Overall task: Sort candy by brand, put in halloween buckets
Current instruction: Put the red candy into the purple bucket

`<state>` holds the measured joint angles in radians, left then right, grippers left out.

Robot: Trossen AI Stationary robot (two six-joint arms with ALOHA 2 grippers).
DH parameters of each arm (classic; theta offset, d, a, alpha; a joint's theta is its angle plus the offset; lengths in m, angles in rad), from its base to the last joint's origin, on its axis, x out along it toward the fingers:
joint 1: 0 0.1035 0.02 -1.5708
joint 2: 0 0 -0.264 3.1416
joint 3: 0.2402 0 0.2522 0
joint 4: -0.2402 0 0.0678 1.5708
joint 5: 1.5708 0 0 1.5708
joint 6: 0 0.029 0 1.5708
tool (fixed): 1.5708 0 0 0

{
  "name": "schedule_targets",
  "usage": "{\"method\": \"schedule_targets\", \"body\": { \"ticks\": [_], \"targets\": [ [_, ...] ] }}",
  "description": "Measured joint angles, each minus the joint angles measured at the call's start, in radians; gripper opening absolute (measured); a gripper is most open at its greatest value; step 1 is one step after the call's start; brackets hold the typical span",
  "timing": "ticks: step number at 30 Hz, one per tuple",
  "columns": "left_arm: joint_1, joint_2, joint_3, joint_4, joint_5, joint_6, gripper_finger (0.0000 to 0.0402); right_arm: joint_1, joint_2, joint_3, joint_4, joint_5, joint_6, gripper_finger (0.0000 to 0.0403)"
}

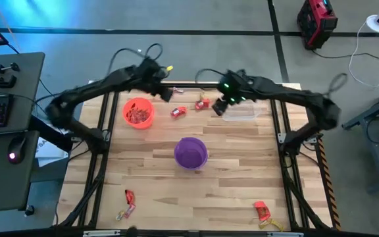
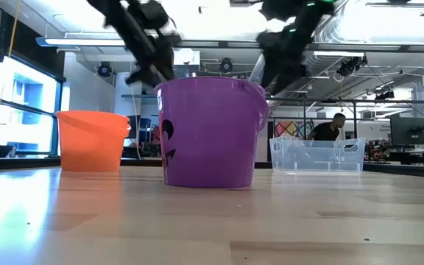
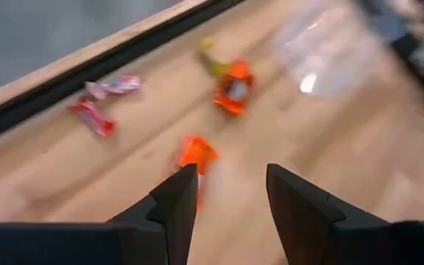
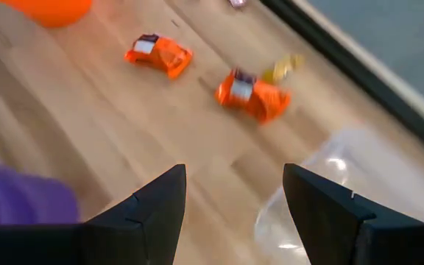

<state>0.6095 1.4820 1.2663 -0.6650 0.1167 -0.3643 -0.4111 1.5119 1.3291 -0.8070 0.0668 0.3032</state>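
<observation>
The orange bucket holds several red and orange candies. It stands left of the purple bucket, which is at mid-table. Two orange-wrapped candies lie near the far edge between the arms. My left gripper is open and hovers above the table, with one orange candy just beyond its fingertips. My right gripper is open too, raised over the table beside the clear tub. The two orange candies and a yellow one lie ahead of it.
A clear rectangular tub sits at far right, under the right arm. Red and pink candies lie by the far edge rail. More candies lie at the near edge. Bare wood surrounds the purple bucket.
</observation>
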Motion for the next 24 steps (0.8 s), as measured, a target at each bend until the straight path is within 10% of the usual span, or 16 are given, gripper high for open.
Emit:
{"method": "schedule_targets", "body": {
  "ticks": [13,24],
  "targets": [
    [0.129,0.6,0.369,-0.161,-0.08,-0.134,0.0154,0.113,-0.323,-0.391,0.135,-0.013,0.374,0.0222],
    [0.156,0.686,0.418,-0.162,-0.206,-0.218,0.0154,0.171,-0.323,-0.444,0.193,-0.007,0.361,0.0222]
  ]
}}
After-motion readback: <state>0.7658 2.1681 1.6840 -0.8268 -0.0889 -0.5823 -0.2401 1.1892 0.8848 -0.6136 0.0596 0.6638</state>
